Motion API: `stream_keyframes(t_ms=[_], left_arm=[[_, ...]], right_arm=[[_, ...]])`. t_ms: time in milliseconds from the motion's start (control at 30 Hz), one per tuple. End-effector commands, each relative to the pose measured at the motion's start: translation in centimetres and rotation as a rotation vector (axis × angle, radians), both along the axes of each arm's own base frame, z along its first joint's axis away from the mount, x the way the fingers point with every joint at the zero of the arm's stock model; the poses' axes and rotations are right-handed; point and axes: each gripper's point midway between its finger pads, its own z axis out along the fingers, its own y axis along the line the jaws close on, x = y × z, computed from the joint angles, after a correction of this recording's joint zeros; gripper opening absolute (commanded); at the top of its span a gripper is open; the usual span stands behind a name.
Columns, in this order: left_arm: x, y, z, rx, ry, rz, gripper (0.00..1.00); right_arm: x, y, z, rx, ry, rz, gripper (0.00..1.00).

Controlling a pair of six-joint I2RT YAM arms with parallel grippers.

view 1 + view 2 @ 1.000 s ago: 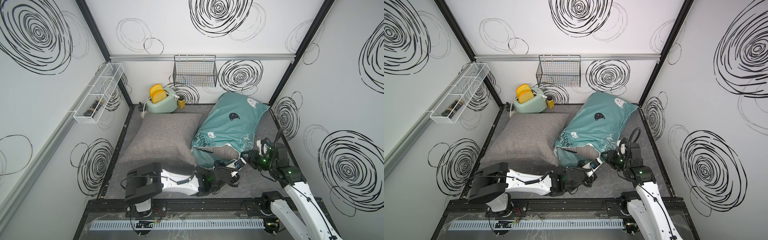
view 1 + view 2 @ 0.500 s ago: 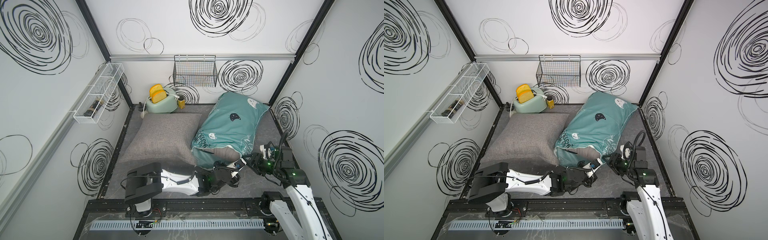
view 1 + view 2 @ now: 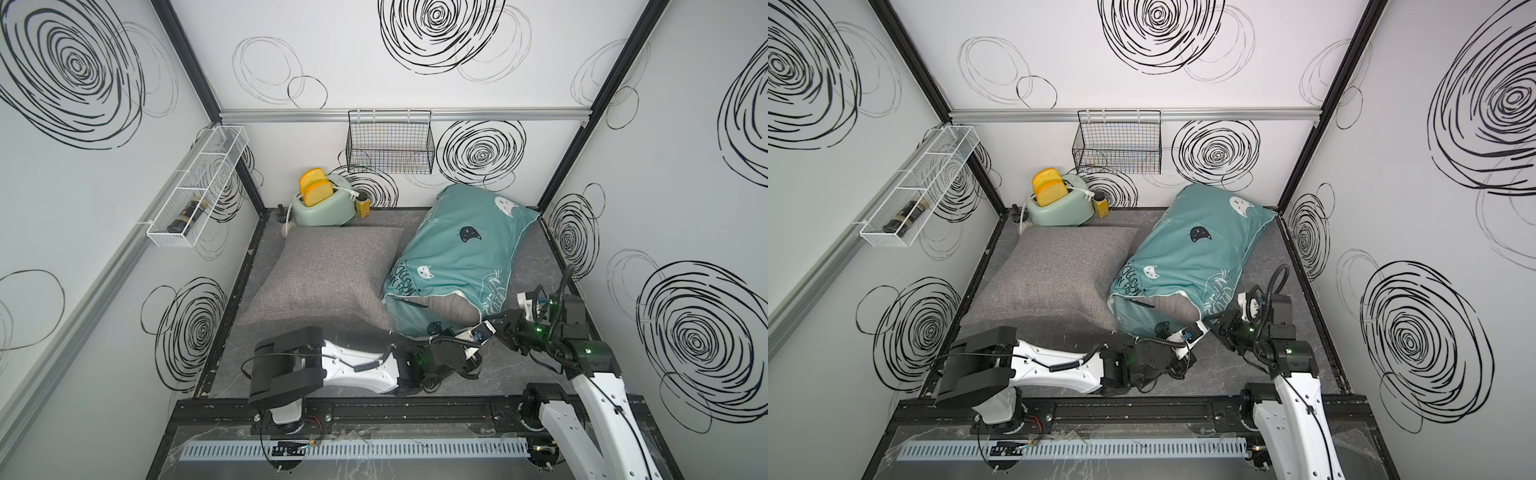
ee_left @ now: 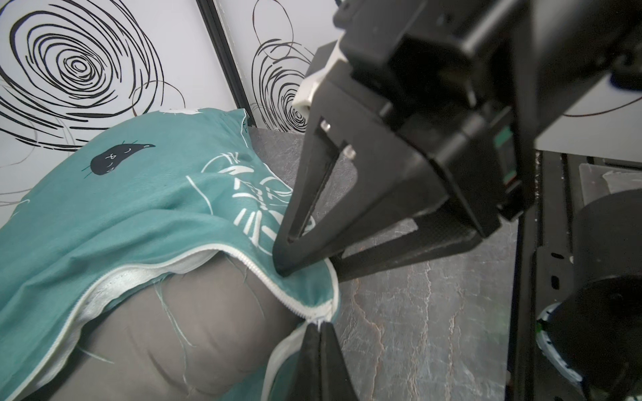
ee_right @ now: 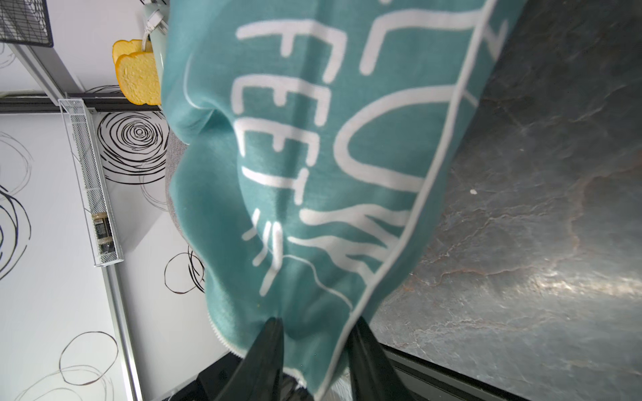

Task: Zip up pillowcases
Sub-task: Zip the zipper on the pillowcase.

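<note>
In both top views the teal pillowcase (image 3: pixel 461 249) lies along the counter's (image 3: pixel 534 266) right edge, open end toward the front edge.

Left wrist view: the left end effector (image 4: pixel 318 326) is clenched on the zipper pull (image 4: pixel 318 317). The zipper (image 4: pixel 264 277) gapes over the inner pillow (image 4: pixel 194 330).

Right wrist view: the right end effector (image 5: pixel 316 326) straddles the pillowcase's corner, partly open. We cannot tell whether it clamps.

We judge zipping is starting. Next, anchor that corner and draw the pull along the teeth.
</note>
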Motion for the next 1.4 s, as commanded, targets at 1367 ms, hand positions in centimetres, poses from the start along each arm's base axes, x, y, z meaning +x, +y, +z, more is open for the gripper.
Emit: stream_keyframes(t_ms=[1367], left_arm=[[3.7,5.5,-1.5,-0.076,0.214,0.147,0.0]], right_arm=[[-0.5,-3.7,4.2,-0.343,-0.129,-0.005,0.0]])
